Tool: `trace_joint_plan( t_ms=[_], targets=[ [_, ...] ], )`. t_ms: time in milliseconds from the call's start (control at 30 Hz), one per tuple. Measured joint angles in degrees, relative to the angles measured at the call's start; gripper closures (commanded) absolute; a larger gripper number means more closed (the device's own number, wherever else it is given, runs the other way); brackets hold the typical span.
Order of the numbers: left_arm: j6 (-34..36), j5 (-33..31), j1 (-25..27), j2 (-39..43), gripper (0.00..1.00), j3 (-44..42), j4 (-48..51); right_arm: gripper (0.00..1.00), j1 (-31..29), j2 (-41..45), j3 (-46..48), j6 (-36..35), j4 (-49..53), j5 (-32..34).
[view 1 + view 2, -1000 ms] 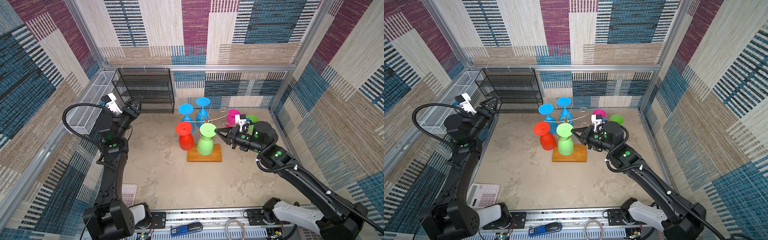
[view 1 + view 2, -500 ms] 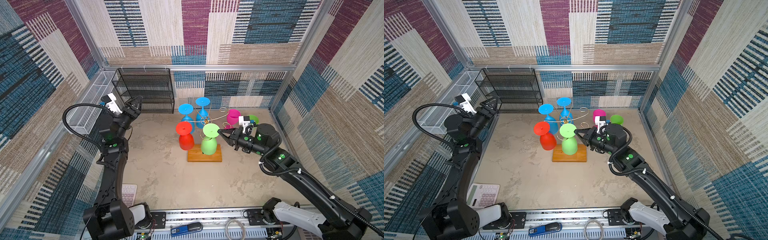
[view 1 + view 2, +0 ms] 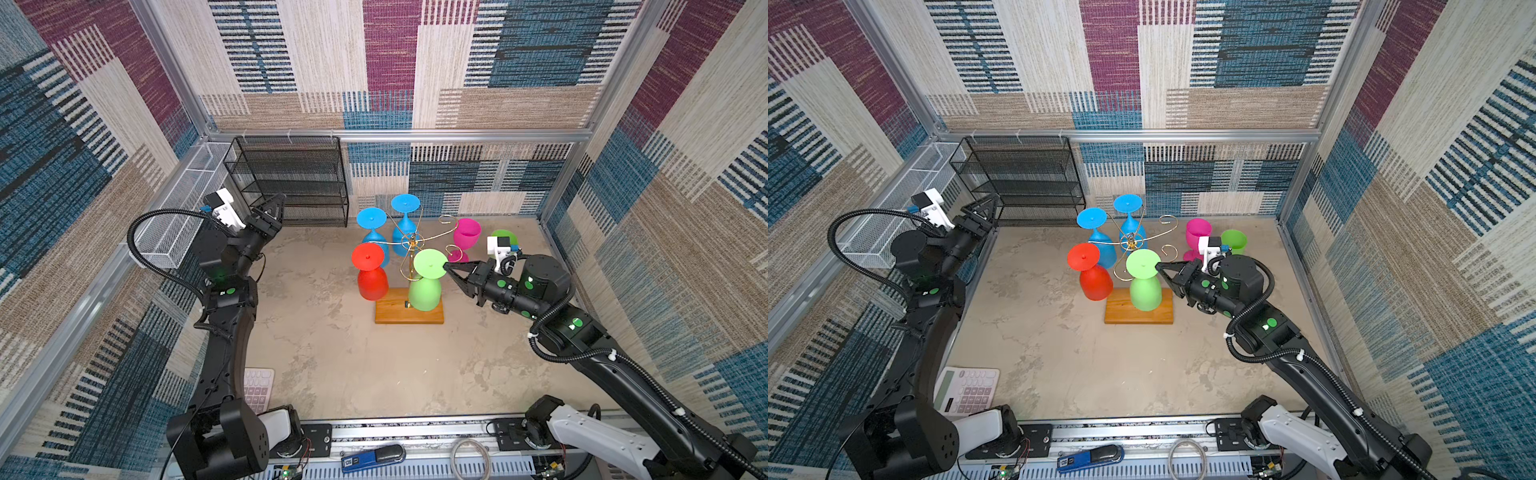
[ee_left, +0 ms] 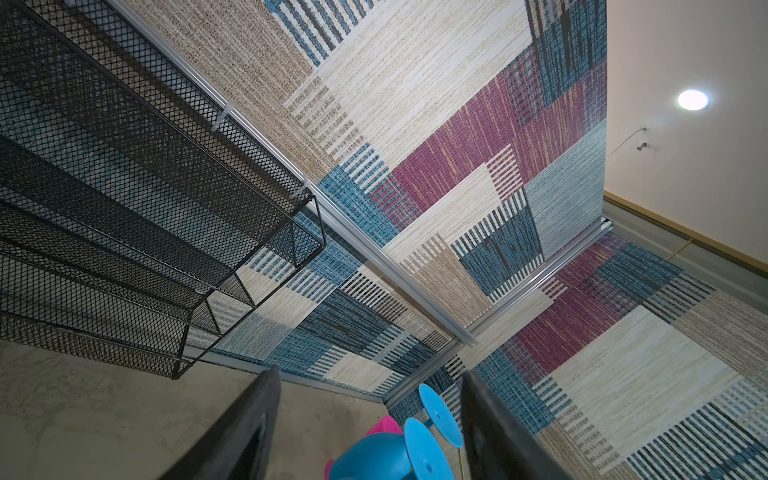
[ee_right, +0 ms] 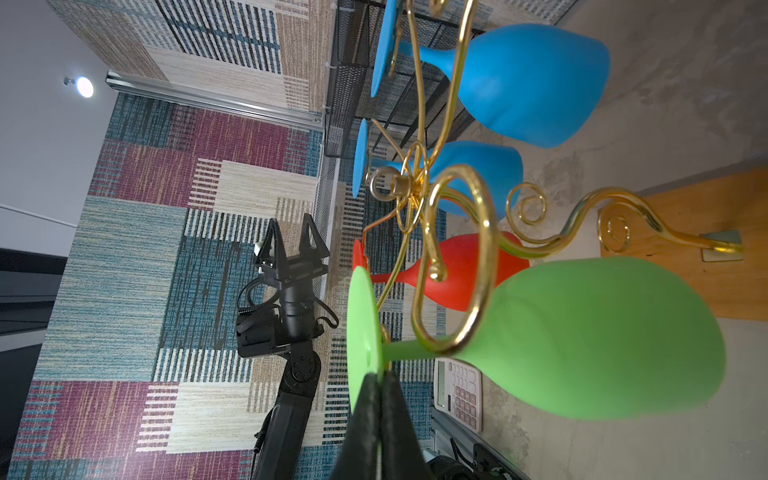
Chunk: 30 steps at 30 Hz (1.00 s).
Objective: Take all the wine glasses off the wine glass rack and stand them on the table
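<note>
Partly done: right gripper [image 3: 445,266] pinches the foot of the green glass [image 3: 424,291], jaws shut, at five o'clock by the rack [image 3: 390,314], glass already unhooked; left gripper [image 3: 277,200] gapes, empty.

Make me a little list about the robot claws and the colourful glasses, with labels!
right claw: shut on the foot of the green glass
left claw: open, empty, raised near the black shelf
green glass: upside down, stem out of the rack
still hanging: red glass, two blue glasses
on the table: pink glass, upright
</note>
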<state>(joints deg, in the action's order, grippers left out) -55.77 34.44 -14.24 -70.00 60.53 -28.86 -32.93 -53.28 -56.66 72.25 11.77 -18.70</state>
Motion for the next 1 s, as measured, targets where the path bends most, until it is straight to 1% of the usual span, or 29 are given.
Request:
trace_joint_plan(
  t_ms=[533, 800, 1000],
  targets=[
    [0.0, 0.0, 0.0, 0.1, 0.29, 0.0, -0.9, 1.0, 0.0, 7.6, 1.5, -1.0, 8.9, 4.5],
    [0.0, 0.0, -0.2, 0.1, 0.29, 0.0, -1.0, 1.0, 0.3, 10.7, 1.7, -1.7, 13.0, 7.9],
    [0.0, 0.0, -0.2, 0.3, 0.29, 0.0, -1.0, 1.0, 0.9, 11.6, 0.6, -3.2, 16.1, 12.0]
  ],
)
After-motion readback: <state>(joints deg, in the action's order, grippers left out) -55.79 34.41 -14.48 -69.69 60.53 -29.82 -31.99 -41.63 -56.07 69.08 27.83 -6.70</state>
